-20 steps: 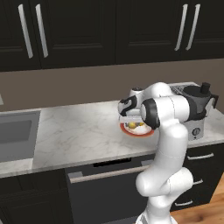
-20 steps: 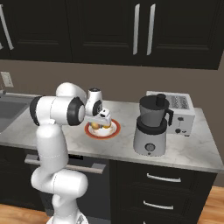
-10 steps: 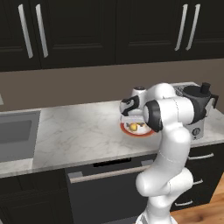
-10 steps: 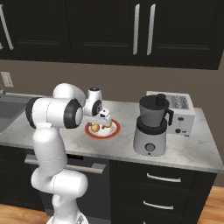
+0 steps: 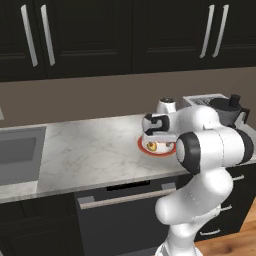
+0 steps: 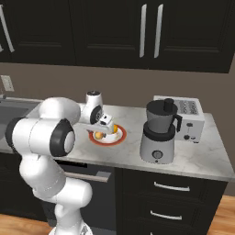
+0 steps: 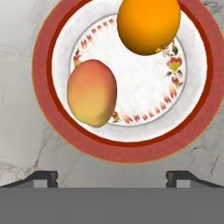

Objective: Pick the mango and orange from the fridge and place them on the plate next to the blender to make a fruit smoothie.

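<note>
The plate [image 7: 42,103] with its red-orange rim lies on the marble counter, holding both fruits. The mango [image 7: 92,93], dull yellow-orange, rests on the plate's left part in the hand view. The bright orange [image 7: 148,24] sits at the plate's upper right. My gripper [image 7: 111,178] hangs just above the plate, open, with nothing between its fingers. From the base views the gripper [image 5: 155,136] [image 6: 105,126] hovers over the plate [image 5: 142,149] [image 6: 120,138], beside the blender [image 6: 158,133]. The fridge is out of view.
A silver toaster [image 6: 186,112] stands behind the blender near the counter's right end. A sink [image 5: 15,155] is set into the counter at the far left. Dark upper cabinets hang above, and the counter's front edge is close to the plate.
The arm's elbow has swung lower and nearer the cameras. The hand stays over the plate, lifted a little; both fruits lie still.
</note>
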